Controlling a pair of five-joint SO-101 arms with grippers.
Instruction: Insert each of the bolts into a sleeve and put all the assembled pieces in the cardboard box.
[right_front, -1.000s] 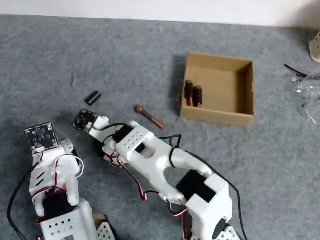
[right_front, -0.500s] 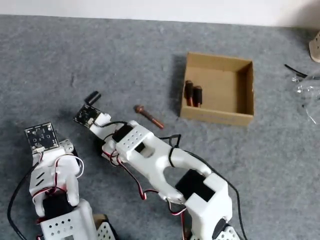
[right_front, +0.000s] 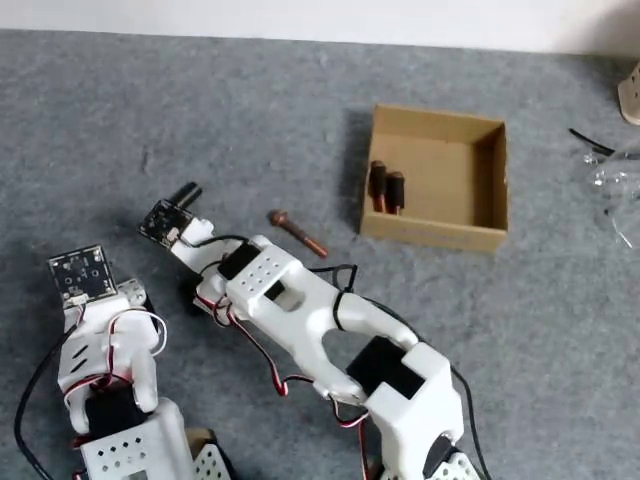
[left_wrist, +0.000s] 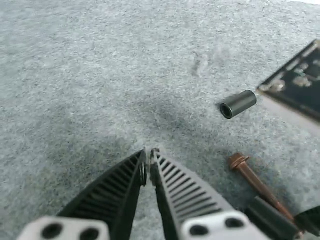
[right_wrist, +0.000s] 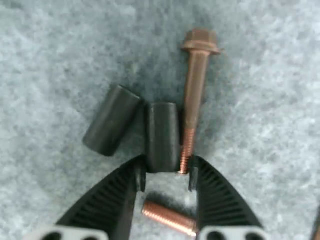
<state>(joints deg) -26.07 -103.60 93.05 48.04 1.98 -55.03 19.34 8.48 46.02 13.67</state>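
On the grey surface (right_front: 120, 100), a black tube sleeve (right_wrist: 162, 136) and the end of a copper bolt (right_wrist: 195, 85) are seen between spread right fingers (right_wrist: 120, 200); left fingers (left_wrist: 125, 185) are clenched.

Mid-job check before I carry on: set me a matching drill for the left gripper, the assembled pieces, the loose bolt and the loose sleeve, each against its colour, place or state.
Things:
1. left gripper
2. assembled pieces
3. loose bolt
4. loose sleeve

Descriptions:
A. black, lying on its side on the carpet
B. shut, holding nothing
C. inside the cardboard box
D. copper-coloured, on the carpet outside the box

Pairs: 1-B, 2-C, 3-D, 4-A
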